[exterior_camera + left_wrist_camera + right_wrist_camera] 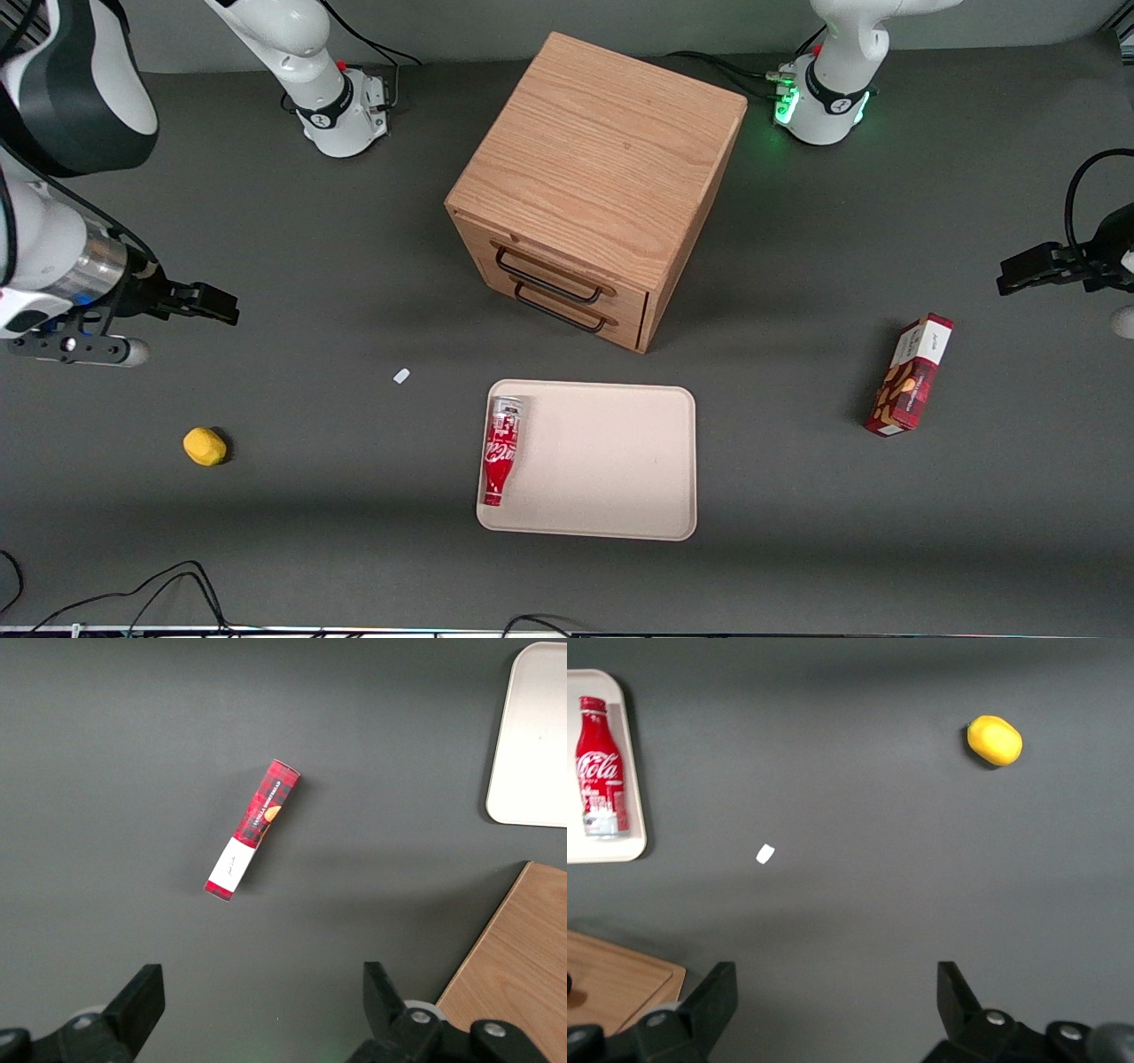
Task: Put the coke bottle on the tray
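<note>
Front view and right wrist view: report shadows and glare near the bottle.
Front view: no glare on the coke bottle lying on the tray; the cabinet casts soft shadow. Right wrist view: evenly lit, open gripper above bare table.

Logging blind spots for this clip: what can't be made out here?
- Small white scrap on the table: too small to identify in front or right wrist view.
- Snack box print: too small to read.
- Drawer cabinet: drawers shut, contents hidden.
- Coke bottle on tray: underside hidden.
- Claw: open, arm behind it cut off by frame edge.
</note>
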